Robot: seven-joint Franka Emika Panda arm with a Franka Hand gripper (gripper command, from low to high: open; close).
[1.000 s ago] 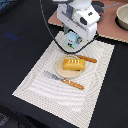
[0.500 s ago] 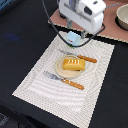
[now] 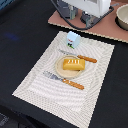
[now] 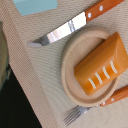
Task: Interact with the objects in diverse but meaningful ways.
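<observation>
A yellow scored bread loaf point(image 3: 73, 63) is seen lying on a small beige plate point(image 3: 61, 72) at the middle of a striped placemat point(image 3: 55, 92). A knife point(image 3: 79, 56) is laid just beyond the plate and a fork point(image 3: 64, 81) just before it, both orange-handled. A white-and-light-blue carton point(image 3: 73, 39) stands at the placemat's far edge. The arm point(image 3: 85, 10) is held above the bench beyond the placemat; its fingers are spread.

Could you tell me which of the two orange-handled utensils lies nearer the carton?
The knife, lying between the plate and the carton; the fork lies on the plate's near side.
</observation>
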